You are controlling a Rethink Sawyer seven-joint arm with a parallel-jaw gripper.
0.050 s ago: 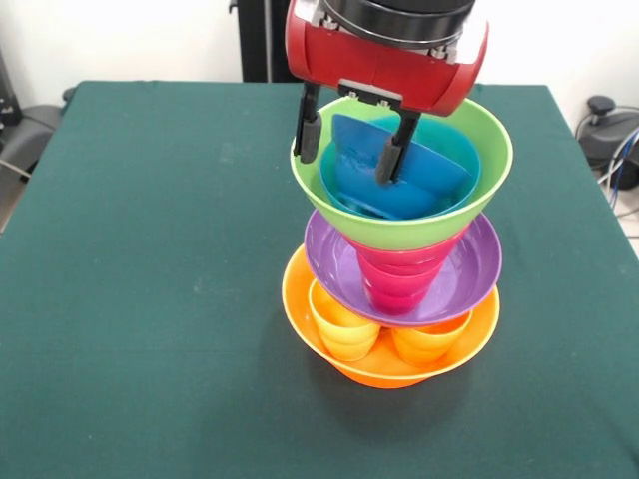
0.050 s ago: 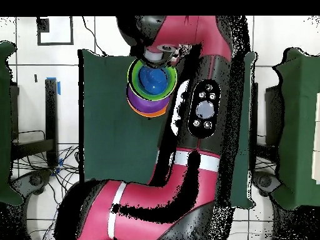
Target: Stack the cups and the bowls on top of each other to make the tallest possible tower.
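Standing on the green bench (image 1: 130, 299), the tower (image 1: 399, 259) runs bottom to top: orange bowl (image 1: 469, 344) as base, with two upright cups inside it, yellow (image 1: 341, 324) and orange (image 1: 427, 342); purple bowl (image 1: 469, 269) resting on those; a red cup or small bowl (image 1: 399, 277) in the purple one; lime bowl (image 1: 479, 150) on that; teal bowl (image 1: 467, 150) nested in the lime one; dark blue bowl (image 1: 419, 180) tipped on edge inside the teal.

Tower's long axis is vertical, but the upper part leans off-centre toward the right of the orange bowl in the front view. Lime bowl opens upward.

Claw (image 1: 351, 140) sits over the lime bowl, fingers (image 1: 309, 135) spread moderately. One finger is near the lime bowl's rim, the other down against the blue bowl. Nothing is clearly clamped. Overhead view just shows the arm (image 2: 206, 94) over the stack.

Handling guess: thin glossy plastic, light, stiff and slippery. Pieces slide and tip easily, and the whole stack would topple from a small side push. Best hold is a rim pinch, one finger inside and one outside. Move straight up or down along the tower axis, no lateral drag.
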